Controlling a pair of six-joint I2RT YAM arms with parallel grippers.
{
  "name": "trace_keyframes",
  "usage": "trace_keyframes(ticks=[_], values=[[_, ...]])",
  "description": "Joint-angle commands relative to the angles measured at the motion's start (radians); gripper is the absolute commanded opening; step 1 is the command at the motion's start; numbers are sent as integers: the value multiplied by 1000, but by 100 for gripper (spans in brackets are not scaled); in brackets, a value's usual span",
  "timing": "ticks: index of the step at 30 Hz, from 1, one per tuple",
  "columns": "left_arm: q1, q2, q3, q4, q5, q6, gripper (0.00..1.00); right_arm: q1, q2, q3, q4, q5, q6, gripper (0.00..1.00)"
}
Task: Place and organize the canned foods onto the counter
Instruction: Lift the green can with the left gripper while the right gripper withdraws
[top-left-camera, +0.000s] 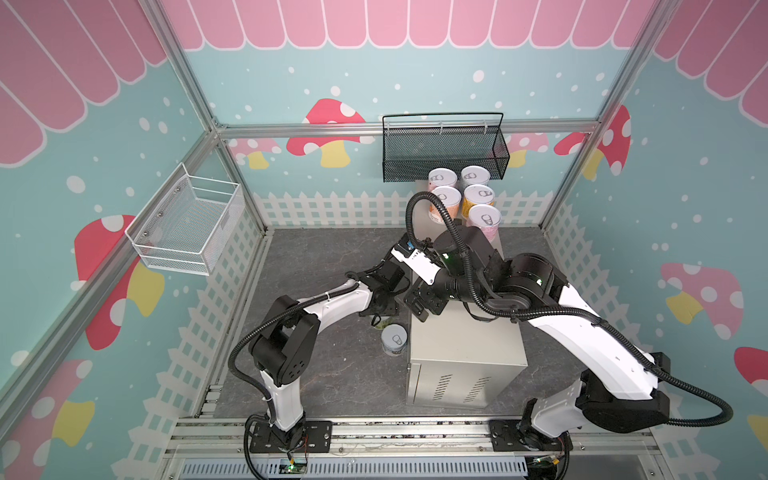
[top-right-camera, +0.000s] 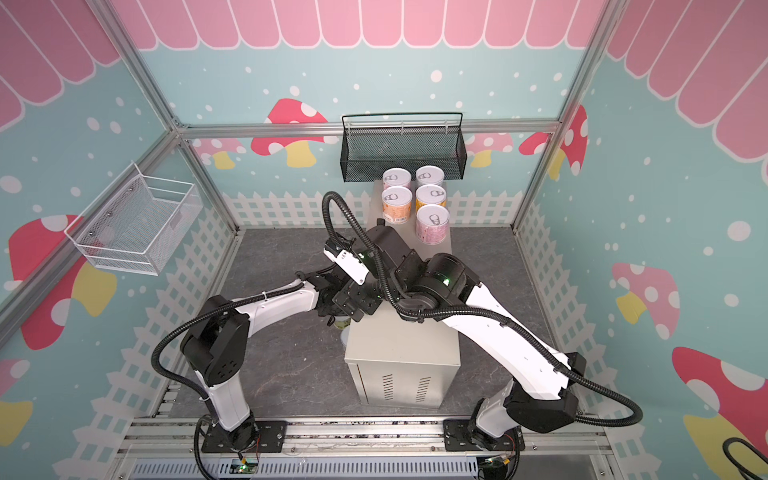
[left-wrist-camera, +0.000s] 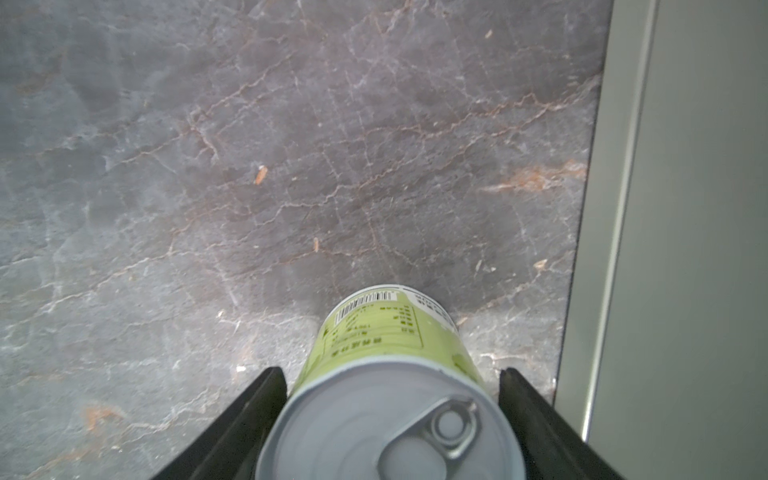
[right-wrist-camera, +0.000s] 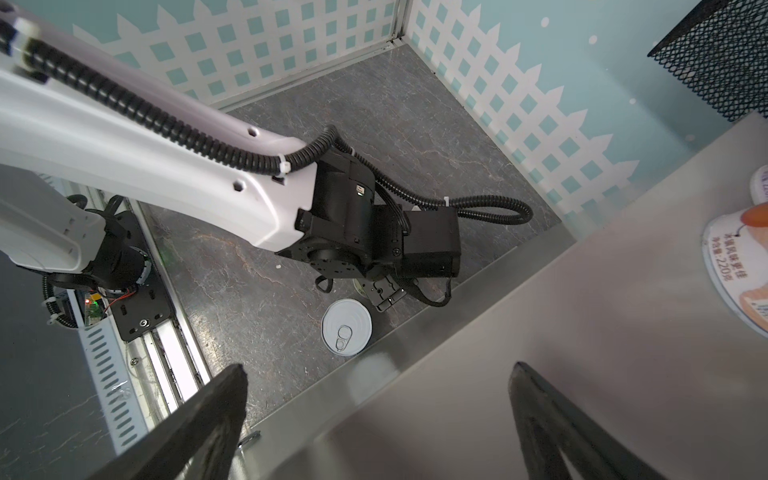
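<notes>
Left fingers (left-wrist-camera: 245, 419) either side of green can (left-wrist-camera: 374, 345), contact unclear; right fingers (right-wrist-camera: 199, 424) wide apart, empty.

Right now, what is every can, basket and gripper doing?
Green-labelled can: upright on floor.
Left gripper: around it, grip unclear.
Right gripper: open, empty.
Silver-lidded floor can: upright, untouched.
Five cans on beige metal counter: upright.
Black mesh basket: empty.
White wire basket: empty.

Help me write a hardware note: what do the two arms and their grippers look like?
The left arm and right arm share glossy white shell links, black joint housings and black ribbed cable conduit held by white ties. The left gripper and right gripper have plain black, tapered fingers.
</notes>
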Motion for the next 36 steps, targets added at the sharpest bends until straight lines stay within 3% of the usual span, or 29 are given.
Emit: trace_keyframes(ticks=[1, 12, 23, 26, 29, 36], values=[[14, -90, -24, -13, 3, -20, 73, 8, -32, -18, 15, 25, 8, 99], [151, -383, -33, -115, 80, 97, 69, 8, -102, -30, 22, 94, 45, 99], [174, -527, 332, -423, 319, 314, 70, 8, -232, -161, 19, 320, 174, 99], [143, -532, 453, -486, 384, 356, 70, 8, -276, -193, 12, 424, 236, 99], [70, -498, 598, -572, 331, 393, 70, 7, -328, -219, -2, 519, 296, 99], [-37, -371, 884, -701, 323, 437, 70, 8, -424, -282, -9, 559, 345, 99]])
